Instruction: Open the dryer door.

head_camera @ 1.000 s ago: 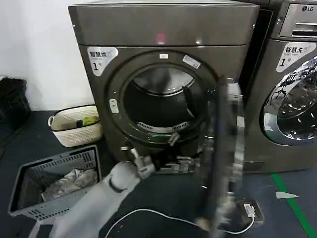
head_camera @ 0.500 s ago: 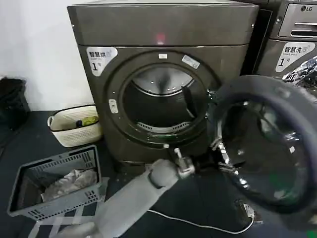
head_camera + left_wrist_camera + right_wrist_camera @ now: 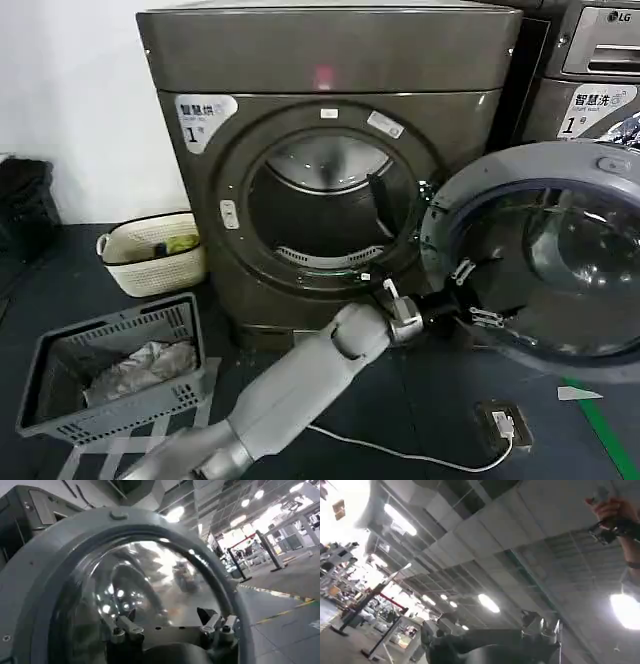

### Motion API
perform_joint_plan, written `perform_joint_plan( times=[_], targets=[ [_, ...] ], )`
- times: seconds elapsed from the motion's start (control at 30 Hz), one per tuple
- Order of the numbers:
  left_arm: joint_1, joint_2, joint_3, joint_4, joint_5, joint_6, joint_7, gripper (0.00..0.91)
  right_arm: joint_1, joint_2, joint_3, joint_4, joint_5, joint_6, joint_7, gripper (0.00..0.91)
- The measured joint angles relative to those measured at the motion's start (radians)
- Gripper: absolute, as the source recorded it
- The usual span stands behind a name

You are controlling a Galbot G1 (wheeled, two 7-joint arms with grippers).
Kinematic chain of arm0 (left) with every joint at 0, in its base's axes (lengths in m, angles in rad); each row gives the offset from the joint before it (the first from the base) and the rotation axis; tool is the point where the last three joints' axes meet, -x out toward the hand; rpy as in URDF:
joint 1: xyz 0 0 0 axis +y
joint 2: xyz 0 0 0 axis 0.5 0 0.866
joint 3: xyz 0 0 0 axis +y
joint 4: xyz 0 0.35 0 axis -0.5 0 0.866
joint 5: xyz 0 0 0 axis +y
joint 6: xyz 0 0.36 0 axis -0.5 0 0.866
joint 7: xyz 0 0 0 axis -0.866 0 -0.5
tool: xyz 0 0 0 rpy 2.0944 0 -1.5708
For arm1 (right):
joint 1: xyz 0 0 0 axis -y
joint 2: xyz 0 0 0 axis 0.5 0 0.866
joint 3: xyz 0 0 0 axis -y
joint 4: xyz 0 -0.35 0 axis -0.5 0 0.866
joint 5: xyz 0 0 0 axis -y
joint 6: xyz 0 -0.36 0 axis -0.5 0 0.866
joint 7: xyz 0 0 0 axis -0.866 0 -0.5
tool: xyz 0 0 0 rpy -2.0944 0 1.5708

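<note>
Here the door (image 3: 545,265) hangs swung wide right of the drum, my left gripper (image 3: 470,295), fingers spread, against its inner side; pushing further might strain the hinge.

The drum mouth (image 3: 330,205) stands open to you, with nothing across it. The dryer door (image 3: 545,255) hangs swung out to the right, blocking the path toward the LG machine (image 3: 595,75). Your left gripper (image 3: 470,295) sits at the door's inner face, fingers spread. On the floor, the grey basket (image 3: 110,370) and white basket (image 3: 150,250) crowd the left side; a cable (image 3: 400,455) crosses in front.
</note>
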State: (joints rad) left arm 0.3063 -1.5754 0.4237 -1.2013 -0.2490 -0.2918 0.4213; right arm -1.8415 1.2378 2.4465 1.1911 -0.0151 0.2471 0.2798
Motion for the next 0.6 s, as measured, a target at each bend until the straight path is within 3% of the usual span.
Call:
perform_joint_plan(
  times=[0.13, 0.27, 0.47, 0.6],
  targets=[
    [0.015, 0.049, 0.006, -0.061, 0.018, 0.024, 0.004, 0.907, 0.005, -0.013, -0.011, 0.006, 0.002, 0.005, -0.024, 0.907],
    [0.031, 0.183, 0.014, -0.193, 0.031, 0.018, 0.006, 0.907, 0.018, -0.031, -0.022, 0.019, 0.021, 0.001, -0.051, 0.907],
    [0.016, 0.425, 0.021, -0.383, 0.091, -0.053, -0.015, 0.907, 0.030, -0.053, -0.046, 0.030, 0.026, -0.002, -0.075, 0.907],
    [-0.018, 0.567, 0.037, -0.431, 0.177, -0.142, -0.030, 0.907, 0.035, -0.068, -0.062, 0.018, 0.038, -0.002, -0.076, 0.907]
  ],
)
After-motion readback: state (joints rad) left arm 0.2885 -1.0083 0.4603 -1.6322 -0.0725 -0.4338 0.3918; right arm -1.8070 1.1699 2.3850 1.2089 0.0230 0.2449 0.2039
